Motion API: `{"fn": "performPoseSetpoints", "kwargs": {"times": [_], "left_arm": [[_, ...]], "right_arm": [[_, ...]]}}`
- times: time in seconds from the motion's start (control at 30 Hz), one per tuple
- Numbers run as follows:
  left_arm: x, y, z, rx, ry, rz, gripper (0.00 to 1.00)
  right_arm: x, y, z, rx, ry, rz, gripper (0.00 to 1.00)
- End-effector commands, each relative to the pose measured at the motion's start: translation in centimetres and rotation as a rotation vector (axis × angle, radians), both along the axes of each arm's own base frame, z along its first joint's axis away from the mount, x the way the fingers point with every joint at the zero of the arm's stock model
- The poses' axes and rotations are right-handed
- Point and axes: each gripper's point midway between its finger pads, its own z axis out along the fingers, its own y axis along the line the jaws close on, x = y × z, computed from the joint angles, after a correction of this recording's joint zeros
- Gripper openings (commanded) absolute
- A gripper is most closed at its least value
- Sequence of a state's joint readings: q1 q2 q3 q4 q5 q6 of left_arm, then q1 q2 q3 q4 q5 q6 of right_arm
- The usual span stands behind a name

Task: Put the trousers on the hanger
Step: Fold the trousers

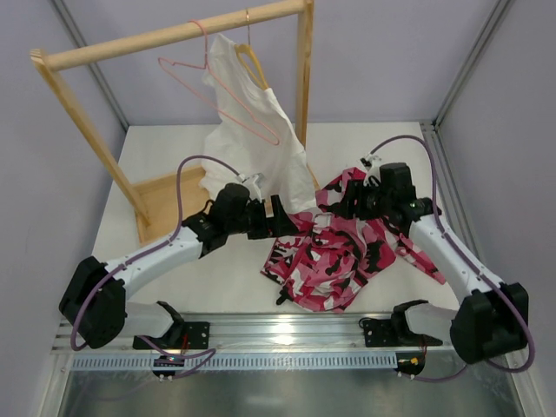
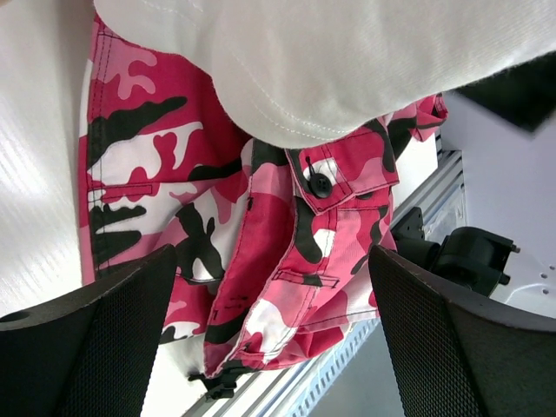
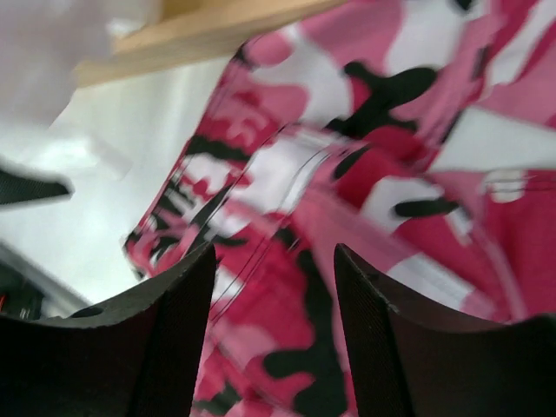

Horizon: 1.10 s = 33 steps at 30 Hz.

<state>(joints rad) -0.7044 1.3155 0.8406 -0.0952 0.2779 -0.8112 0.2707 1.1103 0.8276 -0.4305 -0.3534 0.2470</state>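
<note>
Your left gripper [image 2: 271, 261] fills the bottom of its own wrist view, fingers spread wide with nothing between them. It hovers at the left edge of the trousers [image 1: 330, 252], over a buttoned pocket flap. The hem of the white garment [image 1: 252, 148] droops in just above that edge. Your right gripper [image 3: 274, 261] sits over the far edge of the trousers. Its fingers stand apart, and through the blur you can make out no fold pinched between them. The trousers lie crumpled in a heap on the table [image 1: 226, 278], between the two arms. The hanger [image 1: 219, 102] hangs bare on the wooden rail [image 1: 174, 36], up behind the trousers and well apart from them. By my judgement nothing is done yet: you have the grasp, the lift and the threading over the hanger's bar all ahead.
</note>
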Motion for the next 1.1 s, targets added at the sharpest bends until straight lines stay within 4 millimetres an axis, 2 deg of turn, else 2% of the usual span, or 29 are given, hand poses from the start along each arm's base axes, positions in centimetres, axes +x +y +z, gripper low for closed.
{"fn": "performPoseSetpoints", "kwargs": {"times": [0.0, 0.03, 0.13, 0.17, 0.27, 0.43, 0.5, 0.53, 0.6, 0.63, 0.73, 0.8, 0.83, 0.87, 0.9, 0.93, 0.97, 1.03, 1.07], "left_arm": [[-0.1, -0.5, 1.3, -0.058, -0.021, -0.021, 0.91], [-0.2, -0.5, 1.4, -0.060, -0.021, -0.022, 0.91], [-0.2, -0.4, 1.8, -0.060, -0.030, -0.017, 0.91], [-0.3, -0.3, 1.7, -0.055, -0.030, -0.020, 0.91], [-0.3, -0.2, 1.4, -0.046, -0.027, -0.021, 0.91], [-0.4, -0.1, 1.0, -0.042, -0.025, -0.019, 0.91], [-0.3, -0.1, 0.9, -0.040, -0.025, -0.016, 0.91], [-0.4, -0.1, 0.9, -0.040, -0.025, -0.018, 0.91], [-0.3, -0.1, 0.9, -0.038, -0.030, -0.017, 0.91], [-0.3, 0.0, 0.9, -0.036, -0.029, -0.018, 0.91], [-0.4, -0.1, 1.4, -0.047, -0.044, -0.024, 0.91], [-0.5, 0.0, 1.9, -0.057, -0.056, -0.025, 0.92], [-0.5, 0.0, 2.0, -0.060, -0.058, -0.025, 0.93], [-0.7, -0.1, 2.3, -0.064, -0.060, -0.037, 0.93], [-0.7, -0.1, 2.7, -0.069, -0.077, -0.048, 0.94], [-0.9, 0.0, 2.8, -0.069, -0.084, -0.057, 0.94], [-1.1, -0.1, 2.9, -0.070, -0.094, -0.077, 0.95], [-1.4, -0.1, 3.0, -0.066, -0.141, -0.117, 0.96], [-1.7, -0.3, 3.2, -0.081, -0.158, -0.151, 0.96]], "right_arm": [[3.9, -2.6, -0.2, -0.104, 0.019, -0.075, 0.62], [4.7, -2.1, -1.0, -0.102, 0.064, -0.042, 0.62], [4.9, -1.2, -2.0, -0.103, 0.105, 0.052, 0.63], [4.6, -0.2, -2.6, -0.068, 0.127, 0.118, 0.62], [3.7, 1.0, -3.3, -0.017, 0.183, 0.198, 0.60], [2.9, 2.2, -4.9, 0.010, 0.215, 0.257, 0.51], [2.7, 2.6, -5.1, 0.007, 0.221, 0.264, 0.40], [2.6, 2.9, -4.9, 0.012, 0.213, 0.271, 0.28], [2.3, 3.6, -3.5, 0.027, 0.174, 0.292, 0.15], [1.9, 4.2, -3.1, 0.022, 0.160, 0.303, 0.04], [0.9, 4.7, -1.3, -0.013, 0.098, 0.306, 0.04], [-0.7, 5.9, -0.3, -0.021, 0.066, 0.344, 0.04], [-1.8, 6.1, -0.6, -0.023, 0.071, 0.356, 0.04], [-3.0, 6.8, 0.5, -0.014, 0.027, 0.377, 0.04], [-3.7, 7.0, 0.8, -0.006, 0.012, 0.379, 0.04], [-4.7, 6.8, -0.2, -0.004, 0.024, 0.382, 0.04], [-5.6, 6.7, 1.0, 0.023, -0.020, 0.378, 0.04], [-6.9, 6.5, 0.7, 0.051, -0.037, 0.379, 0.04], [-7.9, 6.7, 1.9, 0.097, -0.068, 0.404, 0.04]]}}
